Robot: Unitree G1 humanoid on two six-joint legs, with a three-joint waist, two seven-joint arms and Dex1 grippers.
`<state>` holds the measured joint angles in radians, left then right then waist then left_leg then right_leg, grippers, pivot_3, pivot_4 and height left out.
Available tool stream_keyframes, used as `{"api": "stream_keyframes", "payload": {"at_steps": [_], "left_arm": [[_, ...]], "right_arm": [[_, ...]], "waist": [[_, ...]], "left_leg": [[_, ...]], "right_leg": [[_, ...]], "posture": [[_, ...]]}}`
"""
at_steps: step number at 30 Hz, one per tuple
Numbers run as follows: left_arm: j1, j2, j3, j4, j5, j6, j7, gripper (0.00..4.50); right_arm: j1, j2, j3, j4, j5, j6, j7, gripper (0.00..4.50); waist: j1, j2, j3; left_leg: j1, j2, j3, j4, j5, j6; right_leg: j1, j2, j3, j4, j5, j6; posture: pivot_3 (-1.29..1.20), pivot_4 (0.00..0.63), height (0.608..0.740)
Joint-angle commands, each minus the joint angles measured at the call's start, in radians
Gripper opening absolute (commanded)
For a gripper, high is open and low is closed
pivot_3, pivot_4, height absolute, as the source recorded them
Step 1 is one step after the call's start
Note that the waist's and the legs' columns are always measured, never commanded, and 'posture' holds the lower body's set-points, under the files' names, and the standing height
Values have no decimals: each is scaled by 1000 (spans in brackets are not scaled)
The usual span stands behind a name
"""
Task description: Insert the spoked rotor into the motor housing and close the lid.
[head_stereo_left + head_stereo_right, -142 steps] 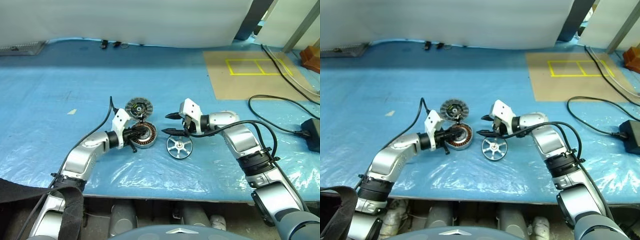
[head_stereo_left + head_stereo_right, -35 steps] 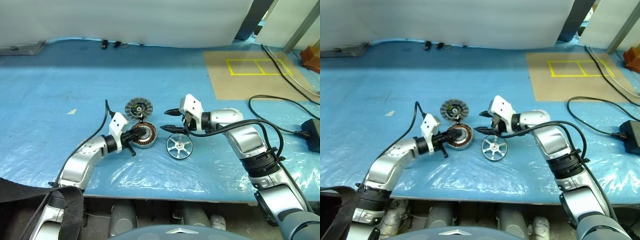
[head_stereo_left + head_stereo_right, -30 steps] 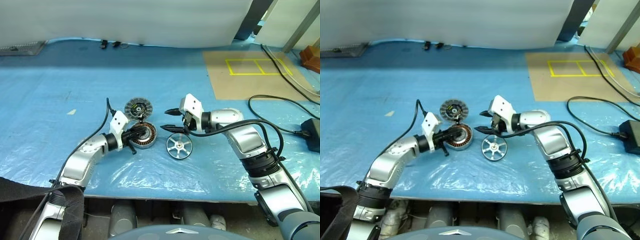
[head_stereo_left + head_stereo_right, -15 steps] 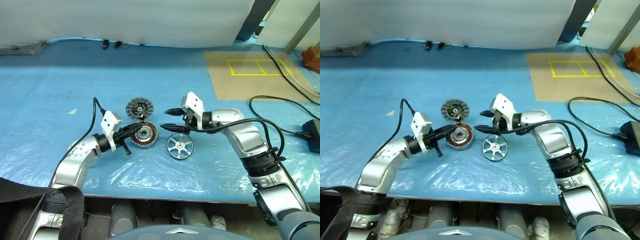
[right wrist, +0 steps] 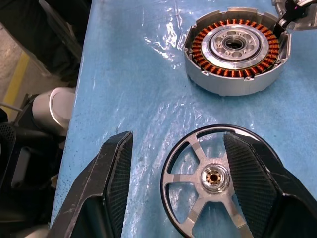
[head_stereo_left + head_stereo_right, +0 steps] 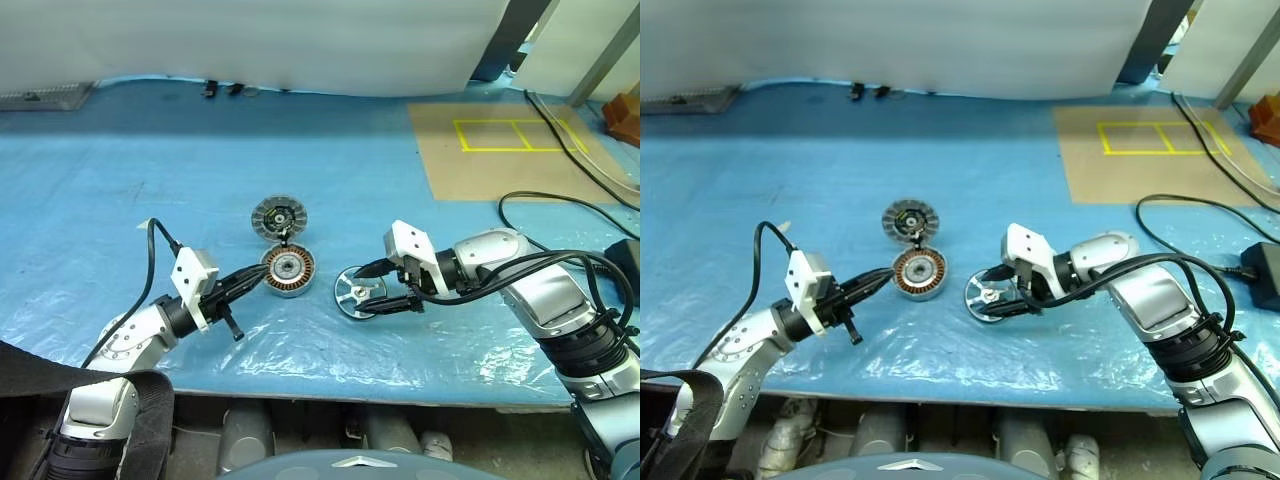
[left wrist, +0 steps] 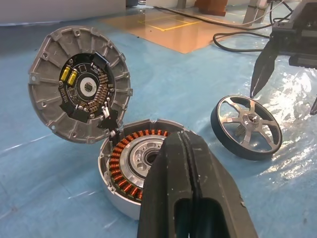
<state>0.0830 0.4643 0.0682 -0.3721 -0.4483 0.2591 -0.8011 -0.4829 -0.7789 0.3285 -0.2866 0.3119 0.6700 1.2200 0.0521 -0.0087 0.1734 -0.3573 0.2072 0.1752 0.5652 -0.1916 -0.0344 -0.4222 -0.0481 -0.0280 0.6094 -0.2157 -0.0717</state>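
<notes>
The spoked rotor (image 6: pixel 356 293) is a silver wheel with a black rim, lying on the blue sheet. My right gripper (image 6: pixel 362 291) is open and low over it, one finger on either side of the rim (image 5: pixel 213 176), not closed on it. Just left of the rotor sits the round motor housing (image 6: pixel 287 272), its copper windings showing (image 5: pixel 233 47). The hinged lid (image 6: pixel 277 215) stands open behind the housing, circuit board facing out (image 7: pixel 79 84). My left gripper (image 6: pixel 256 280) is shut and empty, its tip a little short of the housing's left side (image 7: pixel 181 138).
A blue plastic sheet (image 6: pixel 120 200) covers the table, whose front edge runs close under both arms. A brown board with yellow tape (image 6: pixel 500 150) lies at the back right. Black cables and a power brick (image 6: pixel 625 268) lie at the far right.
Both arms have drawn back toward me. The left gripper came off the housing and moved left. The right gripper came across from behind the rotor to straddle it.
</notes>
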Motion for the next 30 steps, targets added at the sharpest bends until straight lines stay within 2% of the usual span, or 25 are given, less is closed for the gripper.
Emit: {"api": "stream_keyframes", "payload": {"at_steps": [1, 23, 30], "left_arm": [[3, -3, -6, -35, -8, -9, 12, 16], [-1, -13, -41, -16, 10, -18, 36, 16], [1, -14, -39, -18, 10, -26, 47, 16]], "right_arm": [[-4, -8, 12, -15, -46, -71, -9, 2942], [5, 17, 95, 132, -260, -376, 7, 2942], [-21, 46, 122, 242, -345, -461, -7, 2942]], "waist": [[0, 0, 0], [-3, 0, 0], [-5, 0, 0]], "left_leg": [[0, 0, 0, 0, 0, 0], [-1, 0, 0, 0, 0, 0], [0, 0, 0, 2, 0, 0]], "right_leg": [[0, 0, 0, 0, 0, 0], [0, 0, 0, 0, 1, -2], [1, 0, 0, 2, 1, -2]], "posture": [[0, 150, 740], [0, 150, 740], [0, 150, 740]]}}
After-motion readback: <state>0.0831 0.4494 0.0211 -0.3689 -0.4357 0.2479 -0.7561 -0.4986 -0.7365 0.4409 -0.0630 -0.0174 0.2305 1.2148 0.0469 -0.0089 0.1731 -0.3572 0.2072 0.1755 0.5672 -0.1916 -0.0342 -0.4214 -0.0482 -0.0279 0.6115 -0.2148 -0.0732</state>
